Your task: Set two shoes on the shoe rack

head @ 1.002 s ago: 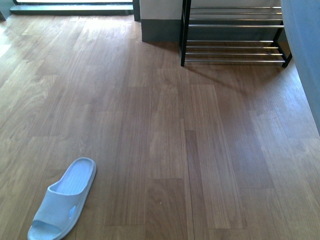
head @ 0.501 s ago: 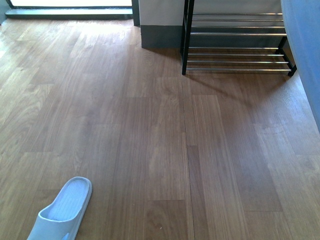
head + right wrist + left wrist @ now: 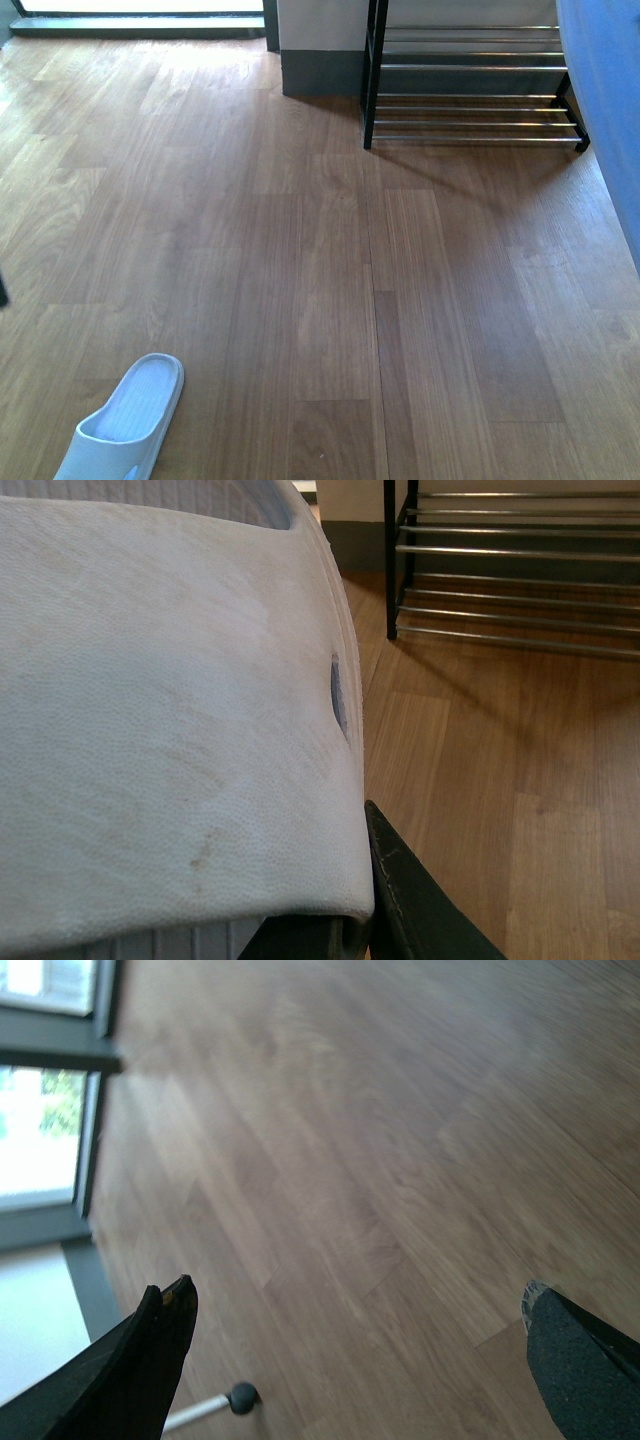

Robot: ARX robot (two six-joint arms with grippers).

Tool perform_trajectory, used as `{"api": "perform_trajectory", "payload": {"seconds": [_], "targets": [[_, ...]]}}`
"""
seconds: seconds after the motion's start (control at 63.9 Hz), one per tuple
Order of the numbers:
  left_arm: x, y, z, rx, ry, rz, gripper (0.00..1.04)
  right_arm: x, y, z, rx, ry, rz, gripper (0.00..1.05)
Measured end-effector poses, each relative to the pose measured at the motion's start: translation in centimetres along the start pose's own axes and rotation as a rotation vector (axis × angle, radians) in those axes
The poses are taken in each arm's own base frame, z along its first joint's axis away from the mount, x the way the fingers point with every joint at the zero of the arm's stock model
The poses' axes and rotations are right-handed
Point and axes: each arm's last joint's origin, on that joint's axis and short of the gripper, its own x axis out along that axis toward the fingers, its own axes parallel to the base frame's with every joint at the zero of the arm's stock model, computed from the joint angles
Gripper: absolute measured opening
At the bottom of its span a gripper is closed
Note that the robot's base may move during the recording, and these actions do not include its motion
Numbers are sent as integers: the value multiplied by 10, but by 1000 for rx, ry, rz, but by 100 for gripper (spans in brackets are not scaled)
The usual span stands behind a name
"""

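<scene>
Slide [image 3: 120, 420] slipped lower, cropped; right claw [image 3: 345, 930] seemingly grips second slide [image 3: 170, 710], left claw [image 3: 355, 1298] wide.

Fingers [image 3: 140, 1370] of the left gripper [image 3: 357, 1300] are tapering matte black wedges, one orange-flecked at its tip, the other grainy-surfaced.

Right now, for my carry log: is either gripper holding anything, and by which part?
The right gripper holds a pale slide, clamped at the edge of its upper strap as far as shows. The left gripper is open and empty.
</scene>
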Motion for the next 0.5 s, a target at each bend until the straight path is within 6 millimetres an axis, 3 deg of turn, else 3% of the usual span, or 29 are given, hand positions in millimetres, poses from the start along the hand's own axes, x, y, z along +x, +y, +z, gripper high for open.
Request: {"api": "perform_trajectory", "payload": {"seconds": [0.11, 0.297, 0.501], "targets": [[35, -27, 12, 103, -41, -172, 95, 0, 0, 0, 0, 0, 0, 1], [79, -77, 35, 230, -111, -445, 95, 0, 0, 0, 0, 0, -1, 1], [103, -93, 46, 267, -104, -514, 95, 0, 0, 0, 0, 0, -1, 1]]}}
